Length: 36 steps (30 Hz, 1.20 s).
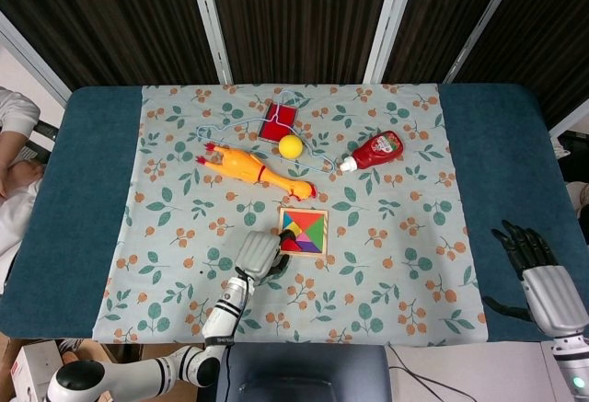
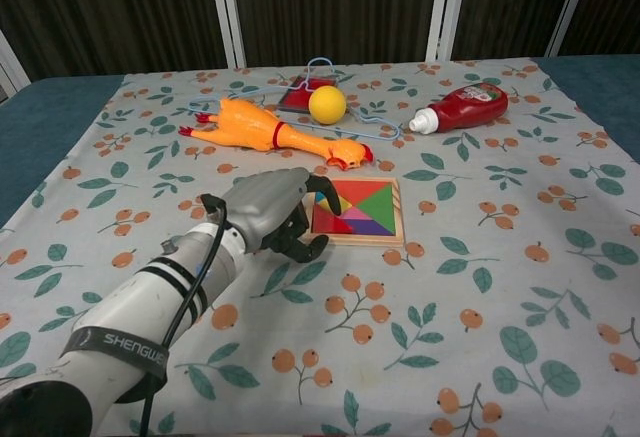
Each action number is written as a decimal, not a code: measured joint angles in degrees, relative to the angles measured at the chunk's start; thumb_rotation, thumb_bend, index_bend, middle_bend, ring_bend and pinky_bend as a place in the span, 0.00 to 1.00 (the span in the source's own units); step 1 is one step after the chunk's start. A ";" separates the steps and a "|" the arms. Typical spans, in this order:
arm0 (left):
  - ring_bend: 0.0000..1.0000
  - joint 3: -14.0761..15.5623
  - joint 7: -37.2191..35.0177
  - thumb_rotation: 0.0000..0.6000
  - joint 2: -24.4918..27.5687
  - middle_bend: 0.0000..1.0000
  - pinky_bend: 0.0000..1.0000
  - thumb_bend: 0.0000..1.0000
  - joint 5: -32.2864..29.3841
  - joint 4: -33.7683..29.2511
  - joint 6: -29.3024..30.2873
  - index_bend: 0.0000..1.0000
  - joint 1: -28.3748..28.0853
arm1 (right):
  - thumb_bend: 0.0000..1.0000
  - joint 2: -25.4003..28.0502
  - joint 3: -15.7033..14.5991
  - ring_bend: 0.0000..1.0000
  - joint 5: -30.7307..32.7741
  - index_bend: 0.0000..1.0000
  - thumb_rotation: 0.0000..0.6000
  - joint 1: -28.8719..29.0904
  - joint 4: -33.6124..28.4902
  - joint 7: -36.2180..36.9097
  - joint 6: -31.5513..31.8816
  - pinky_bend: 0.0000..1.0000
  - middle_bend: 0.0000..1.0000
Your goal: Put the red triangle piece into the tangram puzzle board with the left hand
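Observation:
The wooden tangram board (image 2: 370, 241) lies mid-table, filled with coloured pieces; the head view shows the board (image 1: 324, 211) too. The red triangle (image 2: 333, 222) lies flat in its near-left corner, also seen as the red triangle (image 1: 291, 244) from above. My left hand (image 2: 268, 207) sits against the board's left edge with its fingers curled in, dark fingertips (image 2: 308, 246) just off the near-left corner. Nothing shows inside the left hand (image 1: 258, 253). My right hand (image 1: 538, 273) hovers far right above the blue table edge, fingers spread and empty.
Behind the board lie a rubber chicken (image 2: 275, 132), a yellow ball (image 2: 327, 105), a red ketchup bottle (image 2: 465, 107), a wire hanger (image 2: 318, 65) and a red square item (image 1: 276, 121). A floral cloth (image 2: 480, 287) covers the table.

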 measured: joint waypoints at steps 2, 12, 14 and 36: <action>1.00 0.16 0.12 1.00 -0.06 1.00 1.00 0.42 0.05 0.22 -0.01 0.34 -0.02 | 0.20 0.02 -0.02 0.00 0.04 0.00 1.00 -0.05 0.12 0.14 0.04 0.00 0.00; 1.00 0.68 0.33 1.00 -0.05 1.00 1.00 0.42 0.08 -0.10 -0.04 0.36 0.08 | 0.20 0.21 0.05 0.00 0.12 0.00 1.00 -0.12 0.23 0.79 0.20 0.00 0.00; 1.00 0.75 0.44 1.00 -0.04 1.00 1.00 0.42 0.07 -0.18 -0.15 0.36 0.07 | 0.20 0.23 0.05 0.00 0.11 0.00 1.00 -0.12 0.19 0.80 0.18 0.00 0.00; 1.00 1.49 -0.57 1.00 1.71 1.00 1.00 0.42 1.81 -2.32 1.45 0.32 0.77 | 0.20 0.16 0.09 0.00 0.11 0.00 1.00 -0.13 0.21 0.46 0.16 0.00 0.00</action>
